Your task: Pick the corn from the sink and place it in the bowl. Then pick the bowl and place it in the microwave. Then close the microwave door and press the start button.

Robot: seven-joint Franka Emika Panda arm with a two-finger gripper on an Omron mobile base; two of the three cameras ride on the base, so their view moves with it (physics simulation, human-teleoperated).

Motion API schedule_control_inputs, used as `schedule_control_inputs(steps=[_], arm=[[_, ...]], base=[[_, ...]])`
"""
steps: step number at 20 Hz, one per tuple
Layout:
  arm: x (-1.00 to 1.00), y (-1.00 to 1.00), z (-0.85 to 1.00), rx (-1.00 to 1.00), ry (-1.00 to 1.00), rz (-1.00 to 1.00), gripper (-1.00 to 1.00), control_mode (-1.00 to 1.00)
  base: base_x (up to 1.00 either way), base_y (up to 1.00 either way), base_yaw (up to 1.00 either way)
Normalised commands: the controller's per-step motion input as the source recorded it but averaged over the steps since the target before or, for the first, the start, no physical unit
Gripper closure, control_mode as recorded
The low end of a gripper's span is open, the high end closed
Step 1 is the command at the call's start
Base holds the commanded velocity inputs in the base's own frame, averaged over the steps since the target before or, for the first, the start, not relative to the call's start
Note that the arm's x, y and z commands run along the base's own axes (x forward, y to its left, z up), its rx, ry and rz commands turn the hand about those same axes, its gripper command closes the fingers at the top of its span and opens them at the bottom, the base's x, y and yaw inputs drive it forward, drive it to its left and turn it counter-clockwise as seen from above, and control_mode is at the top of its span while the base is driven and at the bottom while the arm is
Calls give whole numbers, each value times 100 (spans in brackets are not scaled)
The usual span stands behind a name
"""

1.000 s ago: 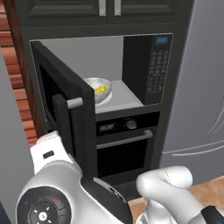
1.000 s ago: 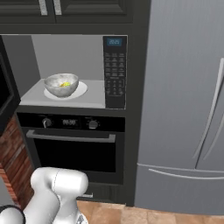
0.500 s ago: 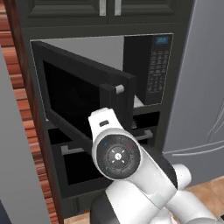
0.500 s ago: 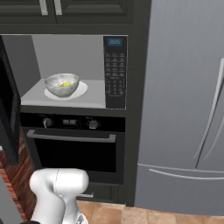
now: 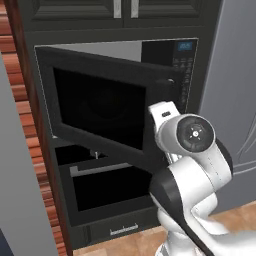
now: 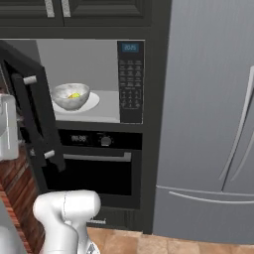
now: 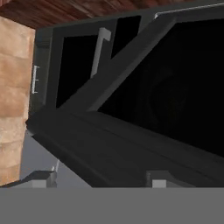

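The microwave [image 6: 89,49] stands open with the glassy bowl [image 6: 71,95] on its white plate. The yellow corn [image 6: 74,95] lies in the bowl. The microwave door [image 5: 100,110] hangs partly swung across the opening, and its grey handle [image 6: 31,80] faces outward. My gripper [image 7: 100,179] is open, its fingertips [image 7: 43,178] wide apart right against the door's dark outer face with nothing between them. The keypad panel [image 6: 130,82] with its blue display sits to the right of the cavity. The sink is out of view.
A black oven [image 6: 94,168] with knobs and a bar handle sits under the microwave. A tall grey fridge [image 6: 208,124] stands to the right, dark cabinets [image 5: 120,10] above. A brick-red wall [image 5: 30,125] lies to the left. My arm [image 5: 192,165] rises in front of the oven.
The microwave door has swung further towards shut, now covering most of the opening in the left base view. My arm has moved right along with it.
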Motion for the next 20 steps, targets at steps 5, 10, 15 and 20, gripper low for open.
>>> schedule_control_inputs(steps=[5,10,15,20], arm=[[100,-71,-4,0,0,0,-100,-100],[100,-53,1,0,0,0,-100,-100],[100,-31,13,2,0,-1,-100,-100],[100,-4,11,0,0,-5,-100,-100]], base=[[0,0,0],[0,0,0],[0,0,0],[0,0,0]])
